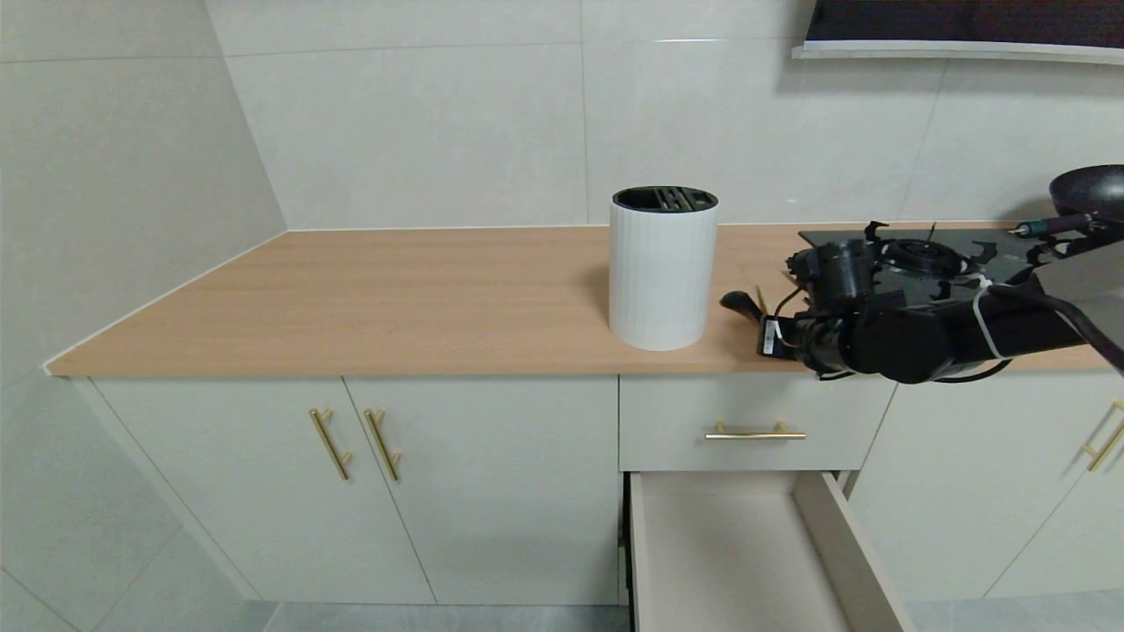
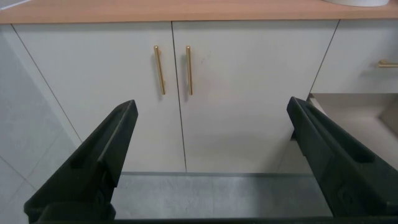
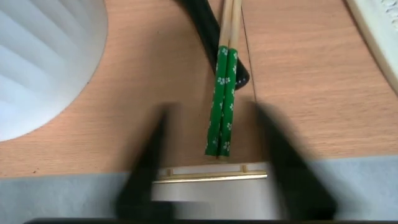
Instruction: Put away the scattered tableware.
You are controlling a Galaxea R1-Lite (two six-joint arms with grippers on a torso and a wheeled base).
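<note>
A pair of wooden chopsticks (image 3: 221, 106) with green flowered ends lies on the wooden counter (image 1: 395, 298), across a black utensil (image 3: 202, 28). My right gripper (image 3: 217, 168) is closing, one finger on each side of the green ends, not touching them. In the head view the right gripper (image 1: 771, 333) sits low over the counter's front edge, just right of the white ribbed utensil holder (image 1: 663, 272), with the black utensil (image 1: 742, 304) poking out beside it. My left gripper (image 2: 211, 106) is open and holds nothing, low in front of the cabinet doors (image 2: 180, 93).
A drawer (image 1: 729, 544) stands pulled out below the counter, under a shut drawer with a gold handle (image 1: 755, 432). A black stove (image 1: 922, 250) and a dark wok (image 1: 1089, 189) are at the right. Tiled walls close the back and left.
</note>
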